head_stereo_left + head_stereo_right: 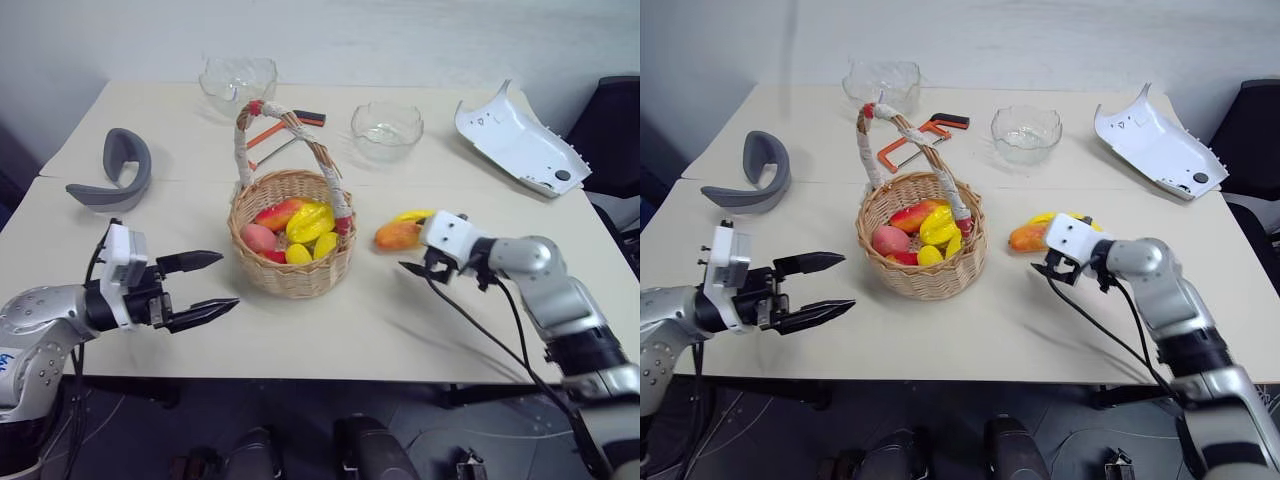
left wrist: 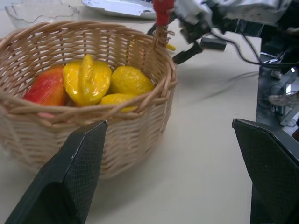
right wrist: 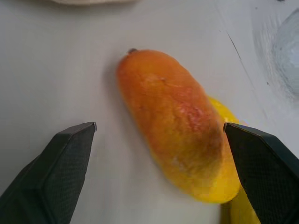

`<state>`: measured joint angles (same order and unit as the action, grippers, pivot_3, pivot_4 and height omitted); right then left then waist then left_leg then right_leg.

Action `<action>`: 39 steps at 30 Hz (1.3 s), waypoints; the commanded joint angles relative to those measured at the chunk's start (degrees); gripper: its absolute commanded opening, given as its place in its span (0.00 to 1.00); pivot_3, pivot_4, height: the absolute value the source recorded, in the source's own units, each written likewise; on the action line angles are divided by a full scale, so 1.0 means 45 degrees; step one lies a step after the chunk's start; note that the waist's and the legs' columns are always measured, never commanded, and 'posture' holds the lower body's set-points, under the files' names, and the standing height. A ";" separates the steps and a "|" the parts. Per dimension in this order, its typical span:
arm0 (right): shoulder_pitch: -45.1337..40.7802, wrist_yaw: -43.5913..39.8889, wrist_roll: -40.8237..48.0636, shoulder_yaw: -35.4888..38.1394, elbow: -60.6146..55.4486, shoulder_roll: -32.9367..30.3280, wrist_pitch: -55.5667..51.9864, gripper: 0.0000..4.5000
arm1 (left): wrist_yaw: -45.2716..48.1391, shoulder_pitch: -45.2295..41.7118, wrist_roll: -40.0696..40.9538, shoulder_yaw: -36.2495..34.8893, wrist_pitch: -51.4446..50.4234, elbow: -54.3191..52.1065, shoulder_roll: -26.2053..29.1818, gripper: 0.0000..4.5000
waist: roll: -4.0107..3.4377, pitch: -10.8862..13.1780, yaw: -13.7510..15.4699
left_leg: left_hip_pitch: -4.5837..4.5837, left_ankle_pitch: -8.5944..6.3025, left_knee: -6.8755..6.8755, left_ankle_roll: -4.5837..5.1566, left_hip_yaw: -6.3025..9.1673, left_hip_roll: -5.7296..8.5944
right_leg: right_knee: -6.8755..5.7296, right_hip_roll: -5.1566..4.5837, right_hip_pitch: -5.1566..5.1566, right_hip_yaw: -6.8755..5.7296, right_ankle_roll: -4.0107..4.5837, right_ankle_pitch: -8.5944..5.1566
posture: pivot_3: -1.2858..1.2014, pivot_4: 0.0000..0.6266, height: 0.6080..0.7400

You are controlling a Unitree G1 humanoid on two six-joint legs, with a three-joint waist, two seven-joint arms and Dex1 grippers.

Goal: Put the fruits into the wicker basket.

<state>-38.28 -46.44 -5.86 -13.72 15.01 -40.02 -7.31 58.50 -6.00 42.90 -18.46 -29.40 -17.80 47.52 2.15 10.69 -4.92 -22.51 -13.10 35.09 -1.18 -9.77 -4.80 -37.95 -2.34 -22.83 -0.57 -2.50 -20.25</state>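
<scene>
wicker basket (image 1: 292, 262) (one); mango (image 3: 177, 121), banana (image 1: 412, 215) outside; both tools wide open, empty.

Orange-red mango (image 3: 175, 122) fading yellow, yellow banana (image 1: 412, 215), tan wicker basket (image 1: 290, 272) (handle banded white and red).

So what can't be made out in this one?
- Banana: mostly hidden under the mango in the right wrist view; behind the right claw in the eye views.
- Lower fruits in the wicker basket: covered by the top ones.
- Handsaw: partly hidden by the basket handle.
</scene>
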 commanded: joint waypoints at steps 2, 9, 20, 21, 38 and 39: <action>-0.1633 0.0684 -0.1163 -0.0595 0.2601 0.0800 0.1451 0.99 | -0.0290 -0.0183 0.0412 -0.0233 -0.0166 -0.0383 -0.0243 1.00 | -0.0005 0.0005 -0.0010 | -0.0001 -0.0002 0.0007 -0.0001 -0.0010 -0.0003 | 0.0001 0.0006 -0.0002 0.0011 -0.0008 -0.0004 | 0.52 0.24 1.00; -0.2396 -0.0828 -0.0960 -0.0642 0.4268 0.1411 0.1441 0.78 | -0.0231 -0.0241 0.0063 -0.0123 0.0119 -0.0238 -0.0290 1.00 | -0.0007 0.0006 0.0002 | 0.0031 0.0000 0.0041 0.0003 -0.0012 -0.0003 | -0.0018 0.0005 0.0038 0.0018 -0.0020 0.0001 | 0.52 0.24 1.00; -0.0241 -0.4743 0.2109 0.1221 -0.1852 -0.1372 -0.0030 0.56 | -0.0275 0.0068 -0.0394 -0.0505 0.1178 0.0053 -0.0706 1.00 | -0.0032 0.0022 0.0081 | 0.0033 -0.0013 0.0027 0.0010 -0.0003 -0.0003 | -0.0012 -0.0001 0.0044 0.0012 -0.0023 0.0002 | 0.52 0.24 1.00; -0.0076 -0.5348 0.2975 0.1451 -0.2736 -0.1623 -0.0986 0.56 | -0.0235 0.0086 -0.0415 -0.0522 0.1225 0.0141 -0.0704 1.00 | -0.0033 0.0022 0.0094 | 0.0032 -0.0014 0.0024 0.0010 0.0000 -0.0003 | -0.0006 -0.0001 0.0044 0.0010 -0.0023 0.0002 | 0.52 0.24 1.00; -0.6628 -0.3899 0.4797 0.2113 0.3348 0.4569 -0.1927 0.56 | -0.0513 -0.0303 0.0046 -0.1054 0.1195 0.0808 -0.1315 1.00 | -0.0033 0.0029 -0.0315 | 0.0010 0.0024 0.0020 0.0030 0.0009 -0.0007 | -0.0062 0.0002 -0.0014 0.0004 0.0024 0.0053 | 0.52 0.24 1.00; -0.6887 -0.4053 0.4824 0.2087 0.3742 0.4871 -0.1832 0.56 | -0.0508 -0.0283 0.0011 -0.1093 0.1220 0.0848 -0.1299 1.00 | -0.0034 0.0028 -0.0312 | -0.0004 0.0024 0.0019 0.0028 0.0010 -0.0007 | -0.0069 0.0002 -0.0030 0.0004 0.0023 0.0052 | 0.52 0.24 1.00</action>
<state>-67.13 -63.60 14.43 -5.44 30.57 -18.93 -17.43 56.31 -6.89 41.84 -21.48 -24.72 -12.97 41.17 2.00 10.82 -6.32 -22.64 -12.99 35.18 -1.06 -9.73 -4.83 -38.33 -2.33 -23.11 -0.55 -2.40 -20.02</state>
